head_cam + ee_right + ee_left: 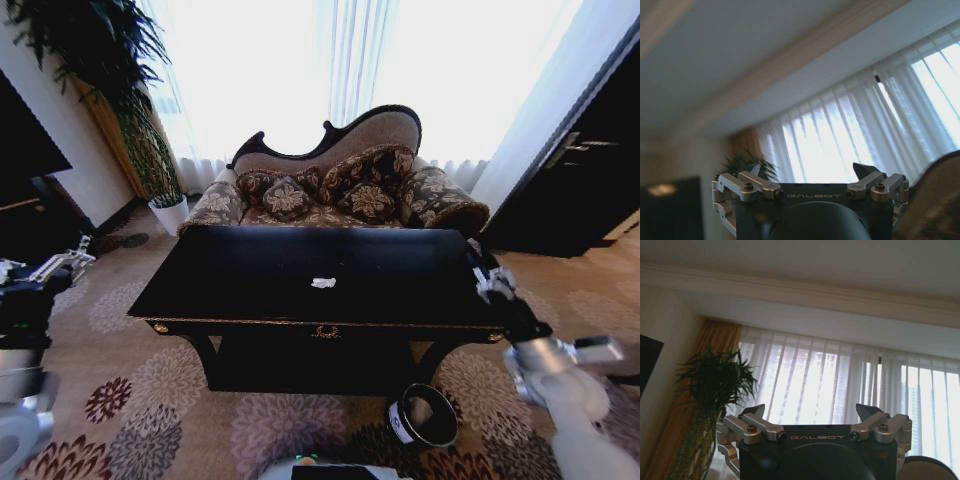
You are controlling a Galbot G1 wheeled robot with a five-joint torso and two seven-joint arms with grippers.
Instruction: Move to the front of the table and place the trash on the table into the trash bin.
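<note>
A small white paper scrap (323, 283) lies mid-frame on the black surface (250, 270); it looks light and limp, best pinched across its middle. The bin (424, 415) stands lower right. Left gripper (810, 412) and right gripper (810, 170) hold fingers apart, raised.

A glossy black table (250, 270) with gold trim holds a white scrap (323, 283), over beige floral carpet (130, 390) beside a black bin (425, 415) labelled white.
</note>
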